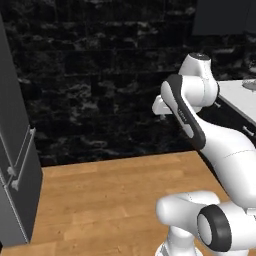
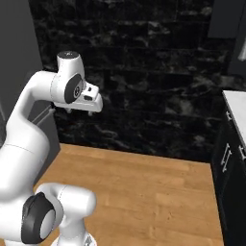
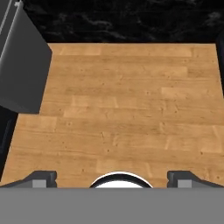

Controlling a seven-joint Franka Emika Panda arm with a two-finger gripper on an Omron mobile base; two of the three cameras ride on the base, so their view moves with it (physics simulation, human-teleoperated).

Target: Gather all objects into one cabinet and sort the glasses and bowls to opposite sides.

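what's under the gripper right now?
Bare wooden floor lies under the open gripper; nothing sits between its fingertips. A grey appliance stands at the floor's left edge. The floor nearest the camera is hidden.

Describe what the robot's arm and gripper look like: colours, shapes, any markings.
The arm is built of glossy white, rounded segments with dark grey to black rings and bands at the joints, and round dark caps on the joint sides. It rises from a white base. The gripper has two small dark grey, blocky fingertips, its jaws set wide apart. No cables are visible, but small printed markings are.
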